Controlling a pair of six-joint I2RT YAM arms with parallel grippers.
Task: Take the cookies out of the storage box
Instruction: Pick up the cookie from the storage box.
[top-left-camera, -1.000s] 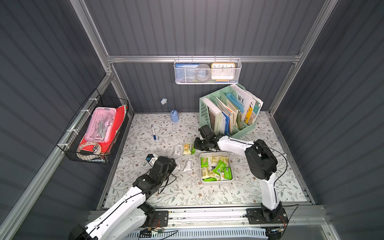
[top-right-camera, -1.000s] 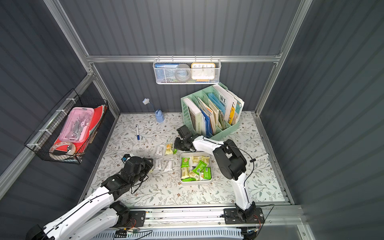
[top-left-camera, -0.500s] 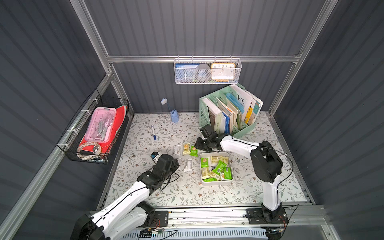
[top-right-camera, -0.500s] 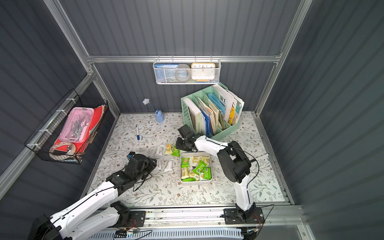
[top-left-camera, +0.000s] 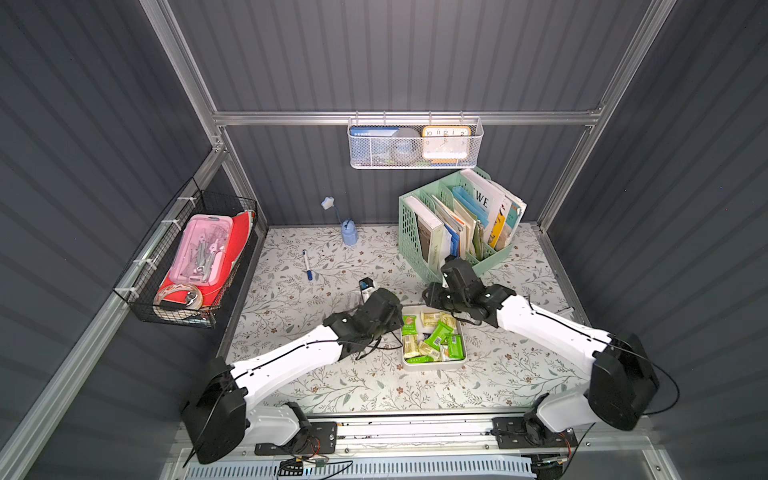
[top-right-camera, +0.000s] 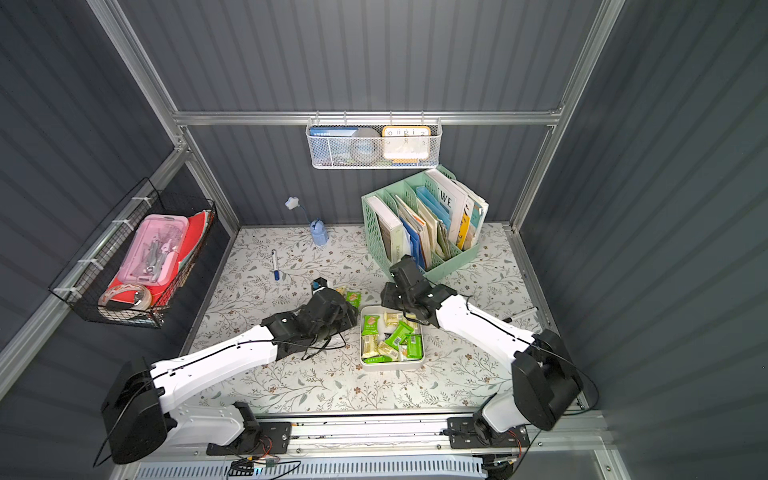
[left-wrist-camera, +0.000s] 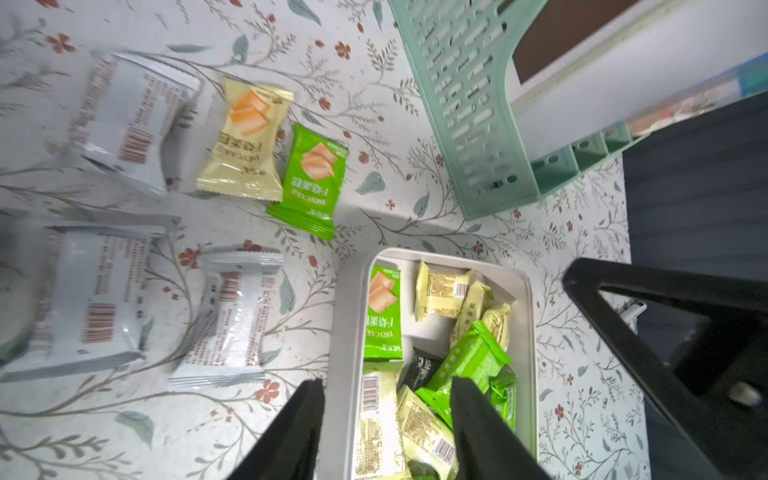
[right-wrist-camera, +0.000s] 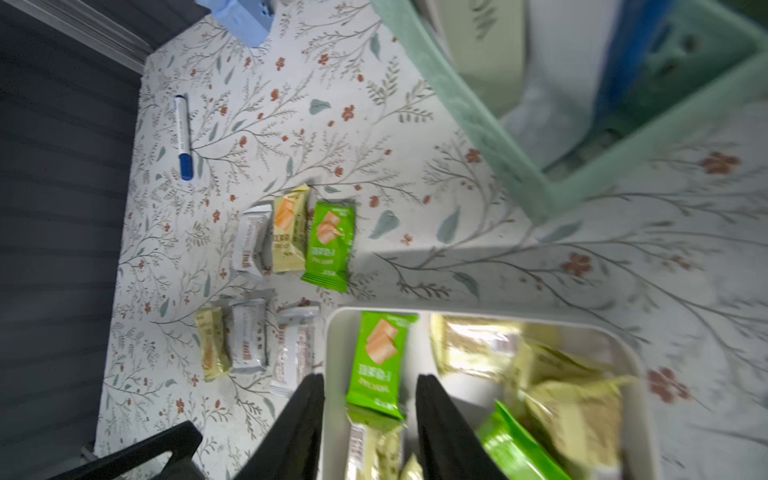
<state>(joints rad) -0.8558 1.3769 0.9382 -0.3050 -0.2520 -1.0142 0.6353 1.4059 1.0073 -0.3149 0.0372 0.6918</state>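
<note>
Floral tabletop (top-left-camera: 291, 303) | jaws parted over storage box (top-left-camera: 434, 367) edge | cookies (top-left-camera: 438, 337) inside

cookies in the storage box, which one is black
The lone black packet, partly hidden by a green one near the middle of the storage box; all other cookies there are green or pale yellow.

A marker pen (top-left-camera: 306, 265) lies well apart from the mint file organizer (top-left-camera: 409, 228).

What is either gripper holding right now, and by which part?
Nothing. The left gripper and the right gripper both hang open over the storage box; the cookies in it lie loose, none pinched.
</note>
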